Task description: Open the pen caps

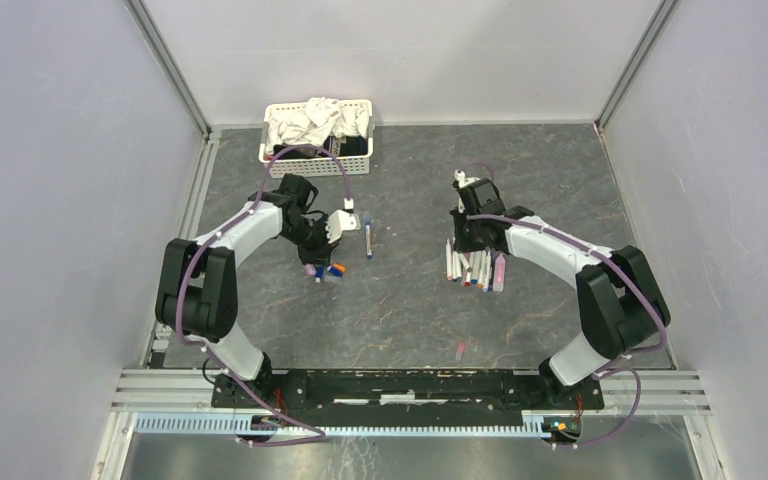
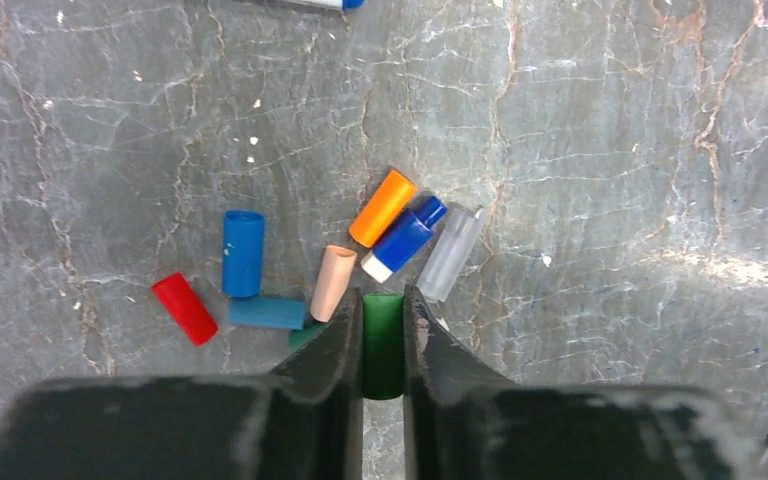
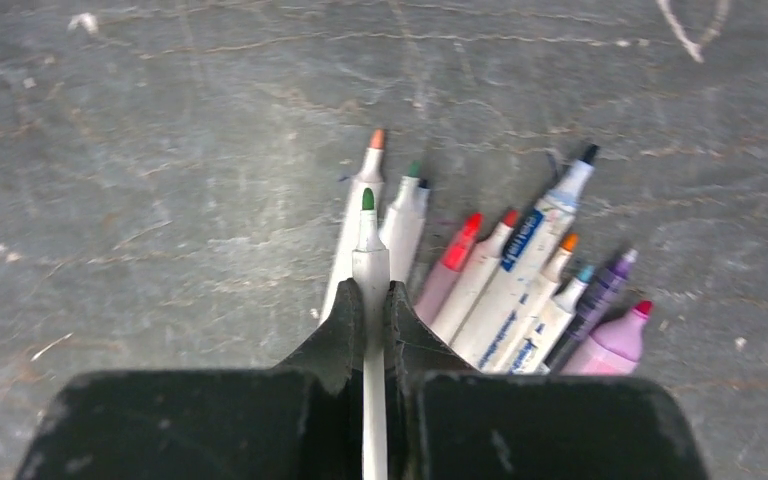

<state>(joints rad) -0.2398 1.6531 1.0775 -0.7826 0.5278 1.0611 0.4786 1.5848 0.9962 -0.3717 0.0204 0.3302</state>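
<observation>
Since the left gripper (image 2: 383,300) is clamped on a green cap (image 2: 383,350) and the right gripper (image 3: 372,290) pinches the green-tipped pen (image 3: 368,240), this pair looks already separated. Next, each should be released onto its heap: loose pen caps (image 2: 243,252) just ahead on the left, uncapped pens (image 3: 500,275) on the right.

1. table top (image 2: 610,120): stone-look, veined, matt.
2. caps (image 2: 243,252): smooth plastic, slight gloss, green cap (image 2: 383,345) too; frosted cap (image 2: 450,253) is translucent.
3. pens (image 3: 475,275), green-tipped pen (image 3: 370,265) included: smooth white plastic barrels.
4. left gripper (image 2: 383,295): matt black, scuffed.
5. basket (image 1: 360,165): white plastic; cloths (image 1: 305,125): crumpled fabric.
</observation>
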